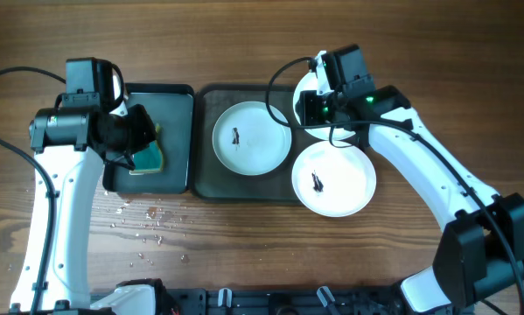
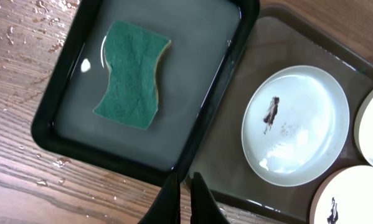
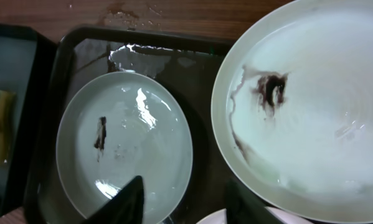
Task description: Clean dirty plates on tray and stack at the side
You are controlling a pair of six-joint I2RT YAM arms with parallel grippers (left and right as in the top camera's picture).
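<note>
- Left gripper (image 1: 146, 138): fingers (image 2: 171, 202) lie close together with only a thin slit between them and nothing held. It hangs over the narrow black rectangular tray (image 1: 179, 98).
- Right gripper (image 1: 312, 107): fingers (image 3: 129, 198) are spread apart with nothing between them. It is poised above the far right end of the large dark grey rectangular tray (image 1: 206, 131).
- Under the right gripper sits a round white plate with a dark smeared smudge (image 3: 311, 118). Overhead, the arm hides most of it.
- Middle round white plate (image 1: 252, 137): lies flat inside the grey tray and carries a thin dark streak near its centre. Its surface looks wet and glossy in both wrist views.
- Near-right round white plate (image 1: 334, 179): has a small dark mark at its centre. Its near edge reaches past the grey tray's front rim.
- None of the three plates is off the tray or stacked.
- Green-and-yellow rectangular sponge (image 2: 131, 74): lies green face up in shallow water inside the black tray. The left gripper partly covers it overhead.
- The black tray sits directly against the grey tray's left side.
- A black cable loop (image 1: 279, 77) arcs over the far end of the grey tray, beside the right wrist.
- Brown wooden plank table (image 1: 244, 254): water droplets (image 1: 148, 223) are scattered in front of the black tray.
</note>
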